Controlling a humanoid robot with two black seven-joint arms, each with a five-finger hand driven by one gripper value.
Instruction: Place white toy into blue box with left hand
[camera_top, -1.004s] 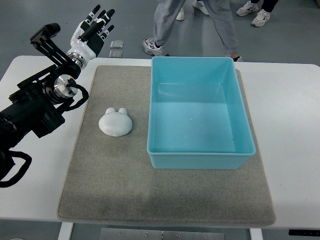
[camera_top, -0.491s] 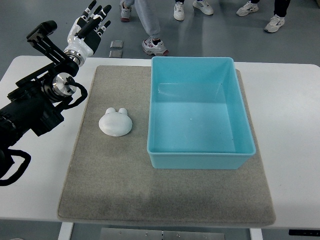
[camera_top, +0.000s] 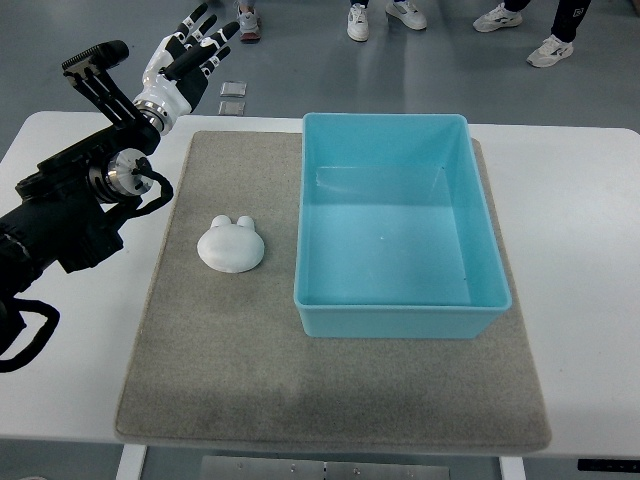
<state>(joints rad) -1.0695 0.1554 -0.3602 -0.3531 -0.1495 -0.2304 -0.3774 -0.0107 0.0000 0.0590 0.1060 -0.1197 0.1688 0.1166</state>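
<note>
My left robot hand (camera_top: 185, 58) hangs with its fingers fanned wide and empty, well beyond the white toy (camera_top: 231, 245), which lies flat on the grey mat (camera_top: 250, 370) just beside the blue box (camera_top: 400, 235). The toy is a smooth, low, rounded lump with two small ear nubs (little for fingers to hook), so I judge a shallow pinch could let it squirt out sideways across the felt-like mat. The box is glossy hard plastic with tall straight walls, and a low carry could clip the rim nearest the toy.
</note>
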